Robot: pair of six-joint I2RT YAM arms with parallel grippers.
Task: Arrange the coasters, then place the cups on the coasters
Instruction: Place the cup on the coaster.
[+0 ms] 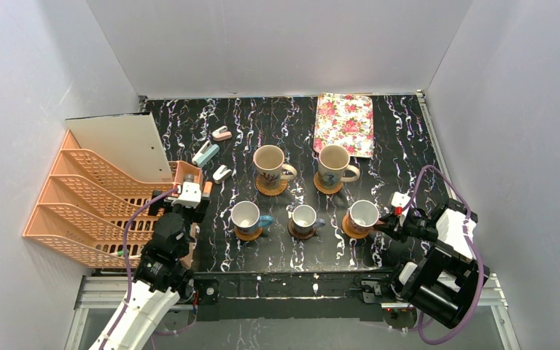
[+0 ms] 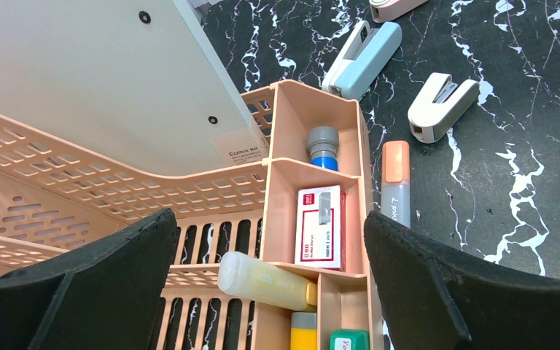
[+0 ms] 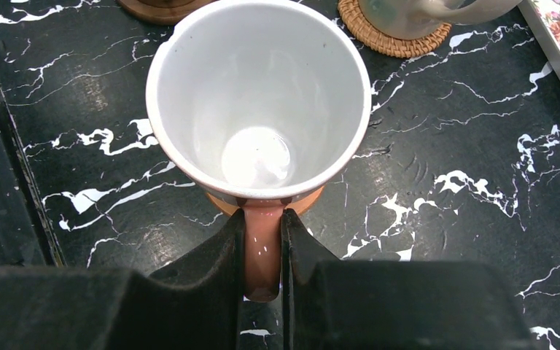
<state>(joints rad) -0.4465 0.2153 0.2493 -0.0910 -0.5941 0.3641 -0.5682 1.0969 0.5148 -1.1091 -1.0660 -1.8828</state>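
cup is sitting on its coaster, front right of the surface; right jaws are clamping its reddish handle. glazed ceramic: rigid, slick, chippable, so gripping the handle close in is looking safest. left jaws are hanging apart, idle.

A: The mug is looking like glazed ceramic, its white inside shining glossy.
B: The table is showing a polished black marble finish. The coaster behind is looking woven and rough, the organizer smooth matt plastic.
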